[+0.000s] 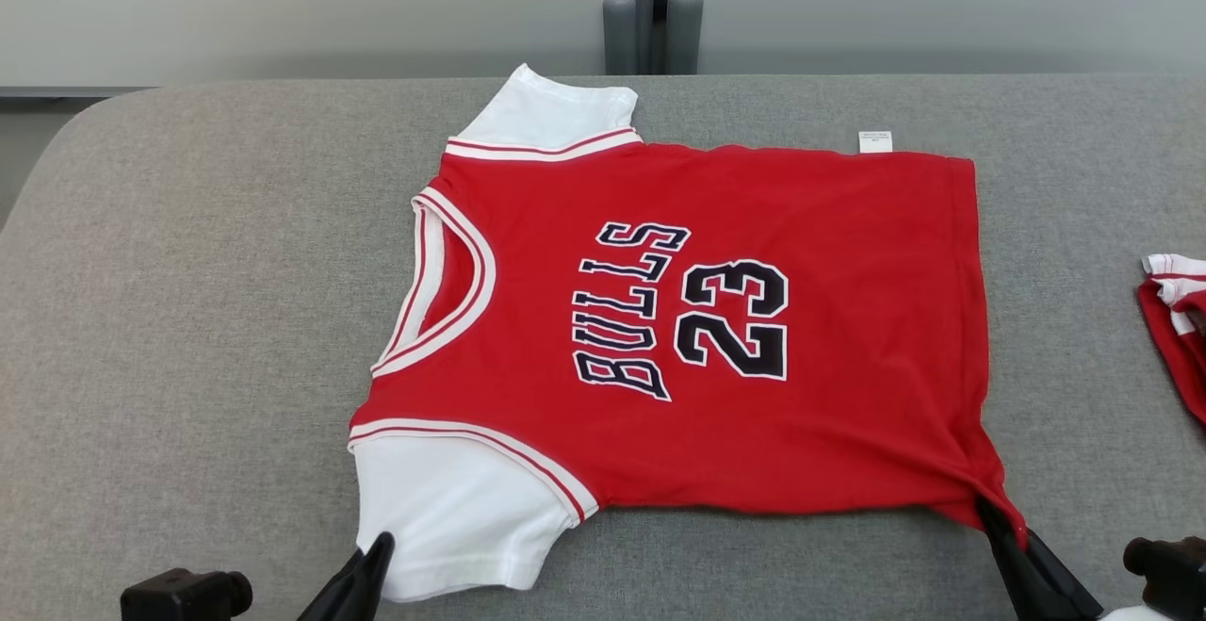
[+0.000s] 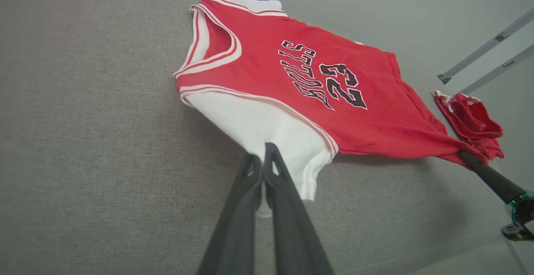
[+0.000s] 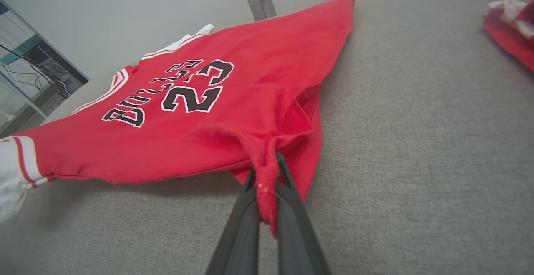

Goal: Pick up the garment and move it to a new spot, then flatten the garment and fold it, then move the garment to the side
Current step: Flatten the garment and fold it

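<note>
Across the grey padded table (image 1: 188, 319): red jersey (image 1: 754, 216) spread out mostly flat, front side up, black "BULLS 23" print easy to read
Jersey layout: neck hole toward the robot's left and hem toward its right. One white sleeve is at the far edge, the other at the near edge
Left gripper (image 1: 377, 550): pressed together on the edge of the near white sleeve. In the left wrist view a bit of white cloth peeks out between the fingers (image 2: 238, 225)
Right gripper (image 1: 989, 513): clamped tight on the near hem corner, with red cloth bunched into a little twist between the tips
Hem corner: dragged out into a point toward that gripper, with wrinkles fanning back into the body of the shirt
Tag (image 1: 874, 140): small and white, poking out from the far side seam down by the hem
Second red garment (image 1: 1173, 329): crumpled red-and-white piece at the table's right edge, well apart from the jersey
Post (image 1: 653, 8): grey upright just behind the table's far edge
</note>
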`<state>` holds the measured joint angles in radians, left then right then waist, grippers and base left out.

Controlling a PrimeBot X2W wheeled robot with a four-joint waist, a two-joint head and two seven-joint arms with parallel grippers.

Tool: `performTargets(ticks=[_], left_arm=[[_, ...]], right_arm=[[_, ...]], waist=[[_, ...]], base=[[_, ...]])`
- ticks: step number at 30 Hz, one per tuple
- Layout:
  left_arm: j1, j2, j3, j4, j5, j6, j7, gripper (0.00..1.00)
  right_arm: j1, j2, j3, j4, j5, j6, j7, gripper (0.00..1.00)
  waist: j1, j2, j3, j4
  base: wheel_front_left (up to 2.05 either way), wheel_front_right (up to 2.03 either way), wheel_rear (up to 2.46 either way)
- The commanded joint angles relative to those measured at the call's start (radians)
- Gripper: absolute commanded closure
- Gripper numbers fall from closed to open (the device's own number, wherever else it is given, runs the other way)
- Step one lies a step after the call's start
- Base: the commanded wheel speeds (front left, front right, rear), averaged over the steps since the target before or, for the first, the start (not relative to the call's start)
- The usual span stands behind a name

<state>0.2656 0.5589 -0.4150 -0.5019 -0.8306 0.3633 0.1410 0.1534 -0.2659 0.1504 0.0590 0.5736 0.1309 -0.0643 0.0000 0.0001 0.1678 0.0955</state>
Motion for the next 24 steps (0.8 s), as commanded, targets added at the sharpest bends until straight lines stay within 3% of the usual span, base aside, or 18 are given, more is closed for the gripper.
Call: performTargets(ticks=[1, 8, 24], left_arm=[[0.013, 0.013, 0.014, -0.011, -0.010, 0.010, 0.000, 1.00], [-0.002, 0.027, 0.040, -0.013, -0.020, 0.002, 0.003, 1.00], [-0.270, 0.061, 0.094, 0.020, -0.001, -0.094, 0.004, 1.00]], right_arm=[[0.027, 0.008, -0.024, -0.033, -0.011, 0.000, 0.023, 1.00], [0.056, 0.033, -0.050, -0.105, -0.025, 0.000, 0.117, 1.00], [-0.111, 0.039, -0.110, -0.279, -0.042, 0.000, 0.288, 1.00]], waist=[[0.0000, -0.0001, 0.000, 0.000], [0.0000, -0.0001, 0.003, -0.021], [0.0000, -0.0001, 0.101, -0.054]], base=[[0.00, 0.00, 0.00], [0.00, 0.00, 0.00], [0.00, 0.00, 0.00]])
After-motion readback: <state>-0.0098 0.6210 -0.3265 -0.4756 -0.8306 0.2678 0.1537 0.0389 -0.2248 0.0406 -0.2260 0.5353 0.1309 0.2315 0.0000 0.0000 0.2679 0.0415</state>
